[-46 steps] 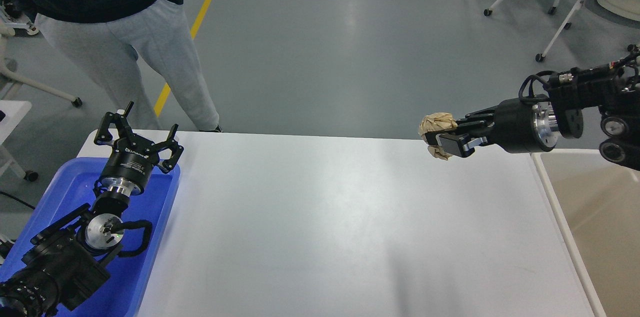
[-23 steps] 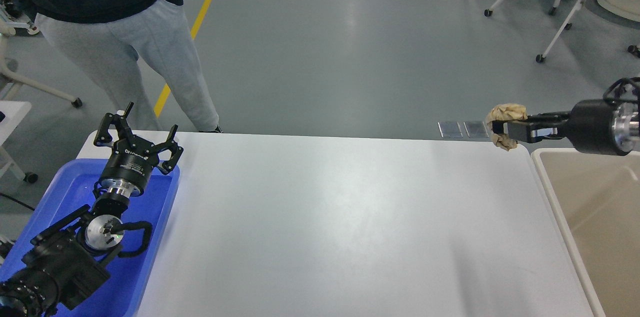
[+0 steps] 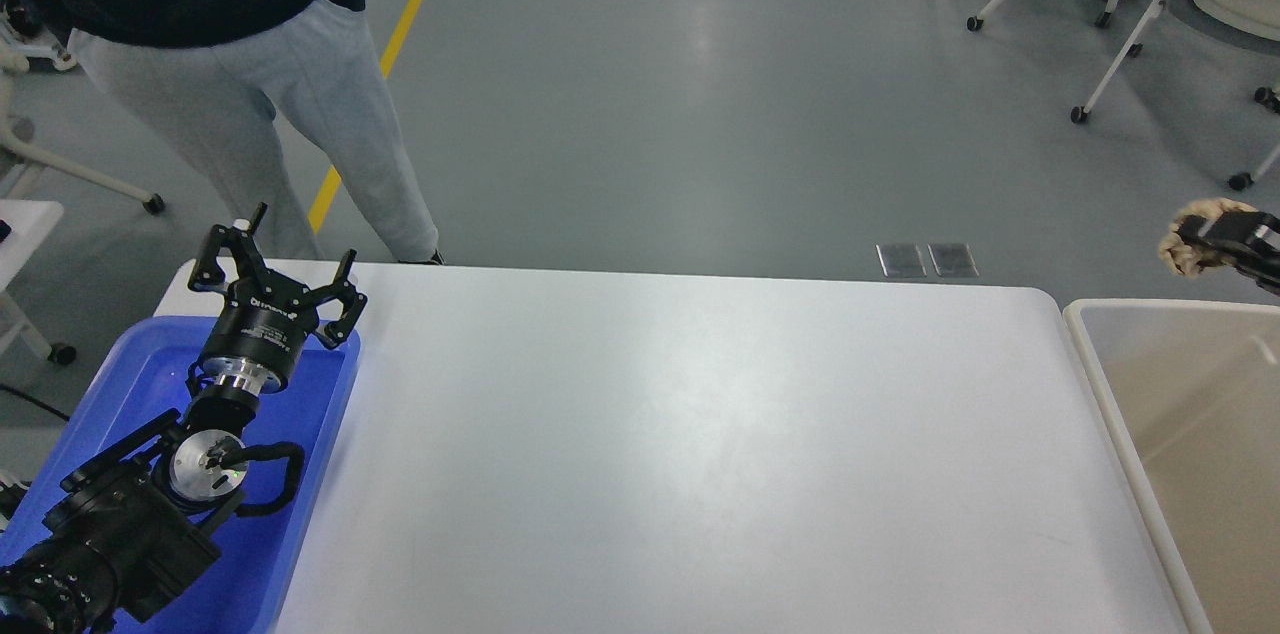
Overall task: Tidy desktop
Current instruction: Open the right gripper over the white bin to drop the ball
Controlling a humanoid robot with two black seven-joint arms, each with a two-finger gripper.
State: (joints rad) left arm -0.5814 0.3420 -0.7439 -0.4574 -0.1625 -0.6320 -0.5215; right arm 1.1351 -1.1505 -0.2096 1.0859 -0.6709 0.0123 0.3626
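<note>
The desktop point(image 3: 680, 454) is a wide white tabletop with rounded corners, and its surface is bare. My left gripper point(image 3: 275, 259) is open and empty, held above the far end of the blue tray point(image 3: 300, 474) at the left edge. My right gripper point(image 3: 1205, 239) is at the far right edge of the view, shut on a crumpled brown paper ball point(image 3: 1190, 234). It holds the ball in the air just beyond the far rim of the beige bin point(image 3: 1100, 384). Most of the right arm is out of view.
A person in grey trousers point(image 3: 270, 104) stands behind the table's far left corner. Wheeled chair legs point(image 3: 1100, 14) stand on the grey floor at the back right. A yellow floor line point(image 3: 400, 34) runs past the person.
My right gripper has carried the paper ball to the right, from over the table's far right part to beyond the bin's far rim. The left arm has not moved.
</note>
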